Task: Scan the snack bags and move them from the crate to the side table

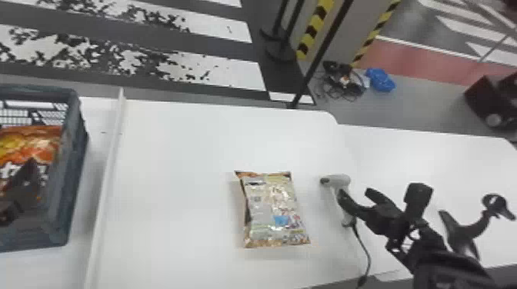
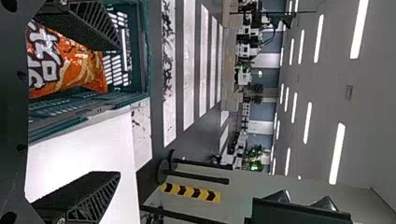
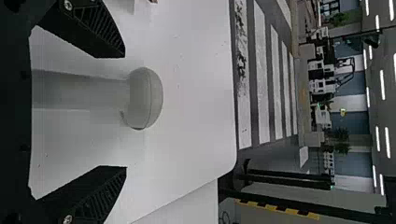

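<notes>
From far away, I see the white table (image 1: 173,153) first, and past its right edge is more white top, which I guess is the side table (image 1: 442,153). The crate (image 1: 72,165) sits just outside the raised left edge, with an orange snack bag (image 2: 74,70) inside. The other snack bag (image 1: 273,211) lies flat on the white table, right of the middle and a bit toward the near edge. My left gripper (image 2: 117,111) is by the crate, its 2 fingers wide apart. My right gripper (image 3: 123,110) is near the right edge, and its 2 fingers are wide apart too, 1 on each side of the handle of the scanner (image 3: 145,99). The cord (image 1: 368,256) runs to the near edge. I think the job now is to grab the scanner. I should line up so the handle is in the middle, then close slowly, so neither finger bumps it first and turns it. I want the handle, not the round head, and a snug hold. Then I'd lift gently, since the cord could catch or tug. Last, I'd aim at the bag's code from just above, without pushing the bag.
</notes>
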